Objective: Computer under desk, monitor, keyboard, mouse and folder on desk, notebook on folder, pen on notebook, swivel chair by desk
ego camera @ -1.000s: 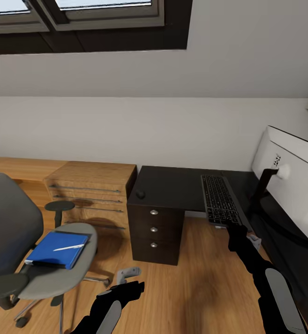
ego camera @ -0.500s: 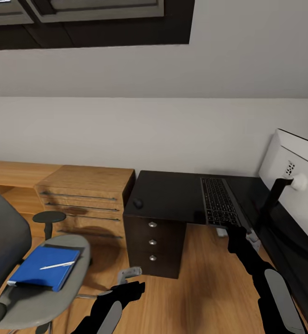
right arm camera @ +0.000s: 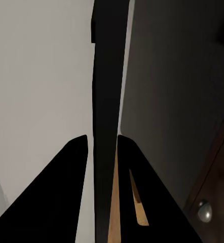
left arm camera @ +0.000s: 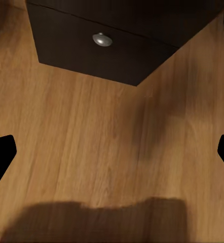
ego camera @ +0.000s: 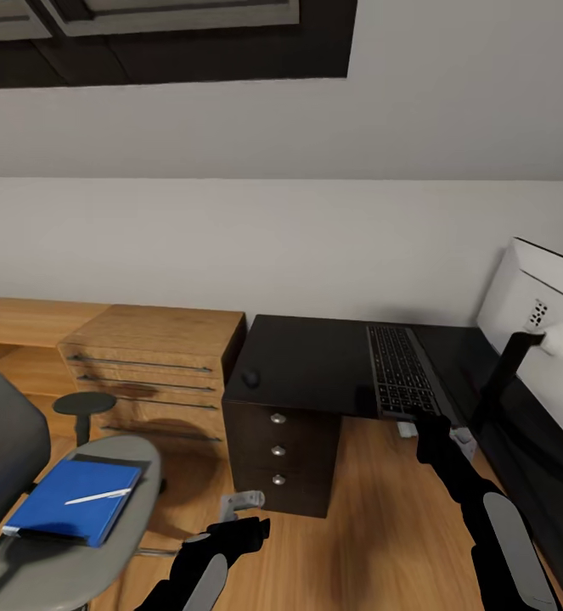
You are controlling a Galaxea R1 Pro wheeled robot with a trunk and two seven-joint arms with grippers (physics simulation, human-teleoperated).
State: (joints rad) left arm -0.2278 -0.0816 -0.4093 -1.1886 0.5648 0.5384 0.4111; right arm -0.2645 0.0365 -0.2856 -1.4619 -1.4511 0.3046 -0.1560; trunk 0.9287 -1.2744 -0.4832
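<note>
1. Done so far, as it looks: the monitor stands at the right end of the desk, but the keyboard is still held above the desktop, not yet set down.
2. A small dark lump sits near the desk's left front corner; it may be the mouse, well apart from the keyboard.
3. Left to do: the folder lies on the chair seat at near left with the pen on top. I cannot make out the notebook.
4. The right gripper pinches a thin dark edge, probably the keyboard's near end. The left gripper hangs spread wide over bare floor, holding nothing.
5. Against the earlier pictures, the whole view has come closer: the chair sits further left and lower, the monitor further right. The camera moved, and the held keyboard with it.
</note>
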